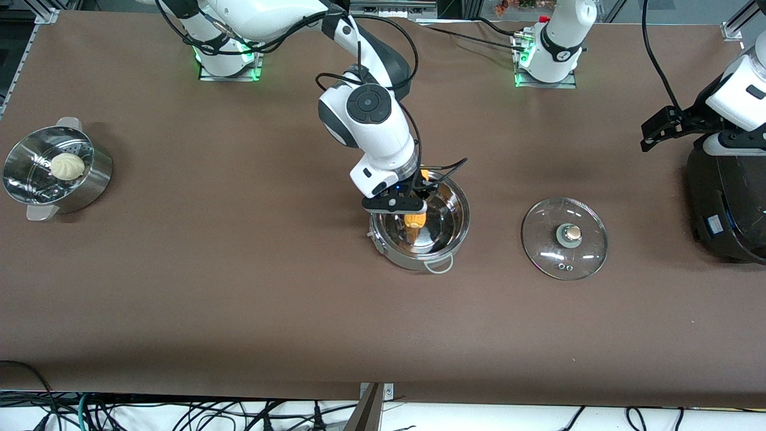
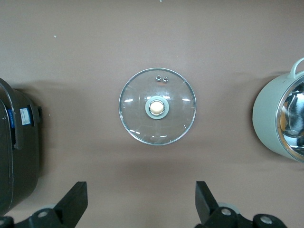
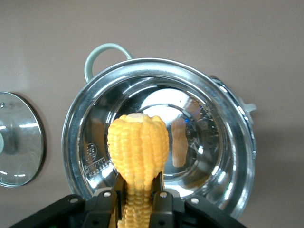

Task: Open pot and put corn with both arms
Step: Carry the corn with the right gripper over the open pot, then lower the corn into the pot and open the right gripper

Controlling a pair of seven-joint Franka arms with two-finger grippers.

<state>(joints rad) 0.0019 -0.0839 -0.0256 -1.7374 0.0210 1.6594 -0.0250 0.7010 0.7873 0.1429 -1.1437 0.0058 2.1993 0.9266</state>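
Note:
The steel pot (image 1: 459, 211) stands uncovered in the middle of the table. Its glass lid (image 1: 564, 238) with the brass knob lies flat beside it, toward the left arm's end. My right gripper (image 1: 412, 208) hangs over the pot's opening, shut on the yellow corn (image 1: 415, 221). In the right wrist view the corn (image 3: 137, 142) sticks out of the right gripper (image 3: 137, 190) above the pot's shiny inside (image 3: 199, 142). My left gripper (image 1: 651, 136) waits in the air next to the black appliance, open and empty. The left wrist view shows its fingers (image 2: 76, 204) wide apart, with the lid (image 2: 157, 107) below.
A big black appliance (image 1: 727, 203) stands at the left arm's end of the table. At the right arm's end stands a perforated steamer basket (image 1: 90, 179) with a white bun (image 1: 67, 166) in it. Bare brown tabletop lies nearer the front camera than the pot.

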